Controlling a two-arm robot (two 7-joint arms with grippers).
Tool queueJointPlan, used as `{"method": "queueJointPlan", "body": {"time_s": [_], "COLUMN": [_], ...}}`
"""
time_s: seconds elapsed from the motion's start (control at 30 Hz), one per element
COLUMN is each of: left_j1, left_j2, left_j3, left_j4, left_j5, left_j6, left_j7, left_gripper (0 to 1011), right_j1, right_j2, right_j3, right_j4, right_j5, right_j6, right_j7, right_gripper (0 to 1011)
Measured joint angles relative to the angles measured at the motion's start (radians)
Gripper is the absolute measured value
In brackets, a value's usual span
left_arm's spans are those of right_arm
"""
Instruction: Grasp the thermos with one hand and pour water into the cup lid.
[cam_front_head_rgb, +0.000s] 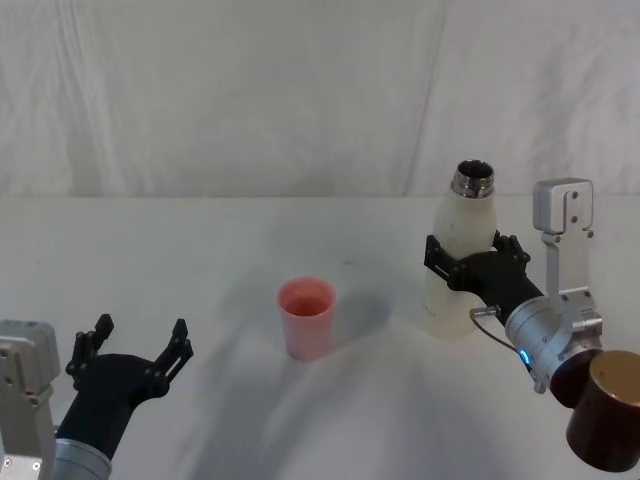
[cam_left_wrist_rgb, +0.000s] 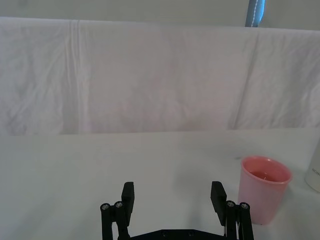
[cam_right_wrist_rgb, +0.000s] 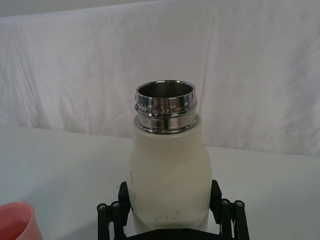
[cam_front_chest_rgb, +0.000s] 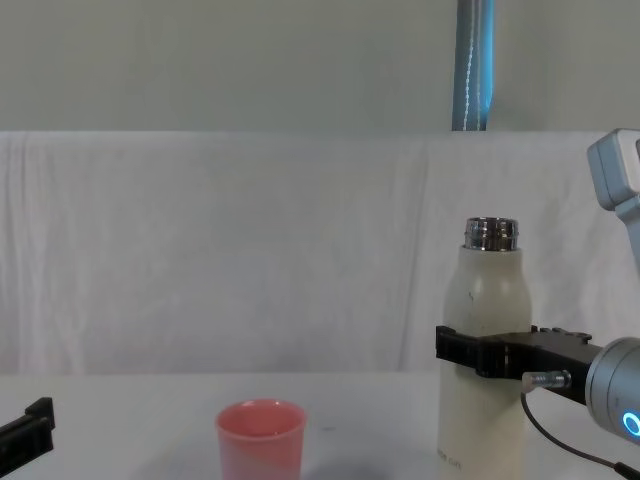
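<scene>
The thermos (cam_front_head_rgb: 458, 290) stands upright on the white table at the right, its steel neck (cam_right_wrist_rgb: 165, 107) open and uncapped. My right gripper (cam_front_head_rgb: 470, 255) reaches in from the right and is shut on the thermos body at about mid height, one finger (cam_right_wrist_rgb: 125, 197) pressed on each side. The pink cup lid (cam_front_head_rgb: 306, 315) stands upright near the table's middle, to the left of the thermos and apart from it. My left gripper (cam_front_head_rgb: 135, 340) rests low at the near left, open and holding nothing, with the cup lid (cam_left_wrist_rgb: 264, 195) ahead of it to the right.
A white cloth (cam_front_head_rgb: 200, 260) covers the table, and a white sheet (cam_front_chest_rgb: 250, 250) hangs behind it. A blue pole (cam_front_chest_rgb: 475, 65) rises behind the sheet. My right arm's brown cylindrical joint (cam_front_head_rgb: 605, 410) sits at the near right corner.
</scene>
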Motion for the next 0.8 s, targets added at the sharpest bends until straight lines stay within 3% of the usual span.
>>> {"method": "queueJointPlan", "body": {"time_s": [0.8], "left_j1": [0.000], "left_j2": [0.000], "left_j3": [0.000], "left_j4": [0.000], "left_j5": [0.000], "left_j6": [0.000], "left_j7": [0.000], "left_gripper": [1001], "right_j1": [-0.002], "right_j2": [0.007], "right_j3": [0.003], "right_j4": [-0.026], "right_j5": [-0.003], "right_j6": [0.016], "right_j7": [0.004], "right_gripper": [953]}}
